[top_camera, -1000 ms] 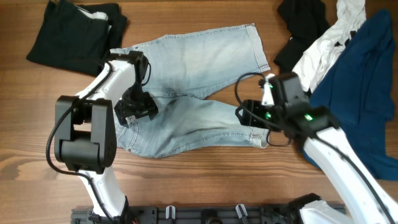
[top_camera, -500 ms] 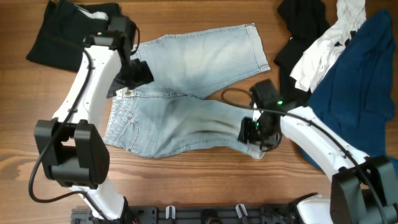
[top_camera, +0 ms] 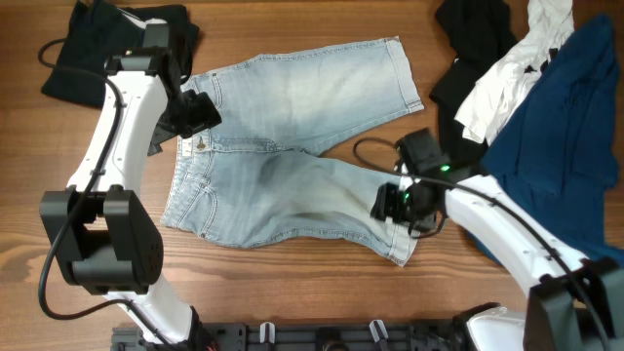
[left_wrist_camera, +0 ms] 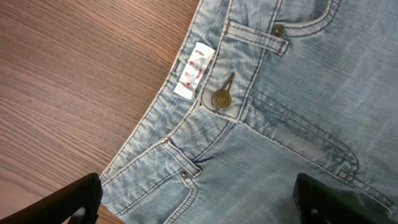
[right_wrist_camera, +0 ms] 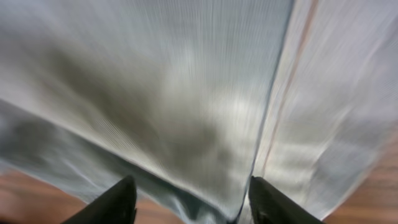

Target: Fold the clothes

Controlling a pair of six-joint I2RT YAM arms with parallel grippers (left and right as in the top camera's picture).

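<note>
The denim shorts (top_camera: 292, 146) are laid flat in the middle of the table (top_camera: 292, 292), waistband to the left and legs spread to the right; no fold is seen in them yet. A black garment (top_camera: 112, 54) at the far left appears to be folded already. A heap (top_camera: 556, 127) of black, white and deep-blue pieces at the right is left to do, so the task is judged to be in its early part. The left gripper (top_camera: 198, 112) is held over the far end of the waistband, the arm bent at the elbow, its fingers spread wide with nothing between them. The right gripper (top_camera: 392, 205) is set low at the hem of the near leg, the arm stretched leftward. Its fingers stand part way apart against the denim, and whether cloth is nipped cannot be told.
</note>
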